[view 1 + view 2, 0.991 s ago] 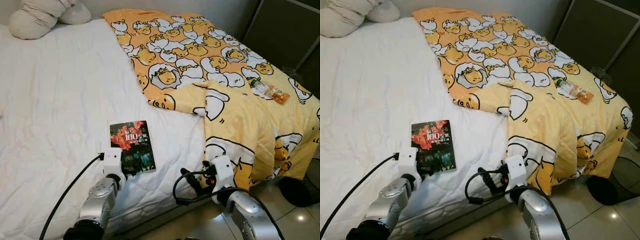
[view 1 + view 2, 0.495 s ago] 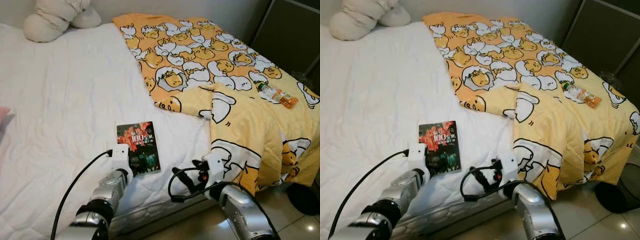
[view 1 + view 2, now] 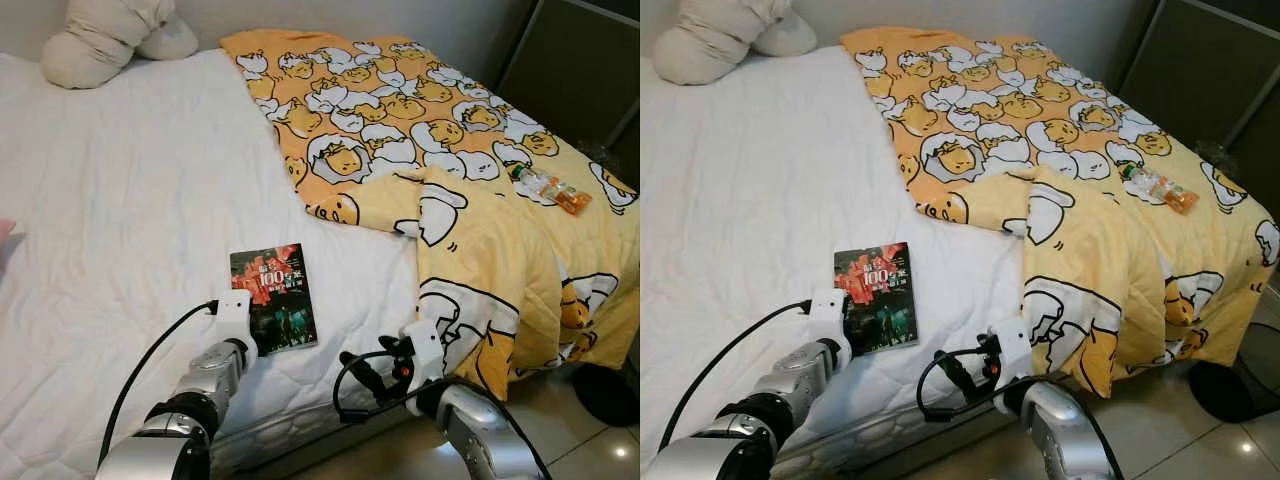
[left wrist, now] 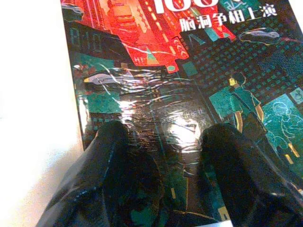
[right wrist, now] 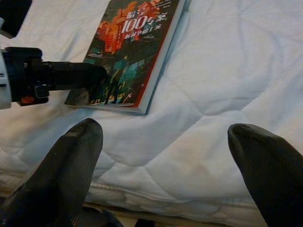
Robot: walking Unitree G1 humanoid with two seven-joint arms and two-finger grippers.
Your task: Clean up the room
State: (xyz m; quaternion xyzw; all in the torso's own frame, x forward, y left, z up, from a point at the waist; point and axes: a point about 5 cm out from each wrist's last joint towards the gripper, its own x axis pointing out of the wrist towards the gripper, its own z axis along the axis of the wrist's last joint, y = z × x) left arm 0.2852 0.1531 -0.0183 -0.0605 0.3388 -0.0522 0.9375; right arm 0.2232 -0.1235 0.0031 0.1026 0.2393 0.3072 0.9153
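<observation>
A: Here, the book [image 3: 273, 310] is your reference object: it lies flat, cover up, on the white mattress [image 3: 120, 220] near the bed's front edge, just beside the turned-back fold of the yellow egg-print blanket [image 3: 470, 230] but not touching it.

B: Which step would you say is in hand?

A: Judged from the layout, the pick-up of the book. Your left gripper [image 4: 165, 146] rests over the near end of the cover, its two black fingers [image 4: 111, 156] spread apart with the glossy cover showing between them; nothing is pinched yet.

B: And your right gripper?

A: The right gripper [image 5: 165, 156] hovers at the mattress edge, near the book's corner, fingers wide apart and empty.

B: What does the next move call for?

A: A flat book offers no edge from above. You will likely need to slide it toward the mattress edge or lift one side, so that a finger can pass beneath before closing. The right gripper is placed to help.

B: Anything different from the earlier frames?

A: The head views have shifted, so the camera moved. The book appears to lie where it did, and the left gripper has stayed at its near end. A bottle [image 3: 547, 187] lies well apart on the blanket, pillows [image 3: 105, 35] at the head.
</observation>
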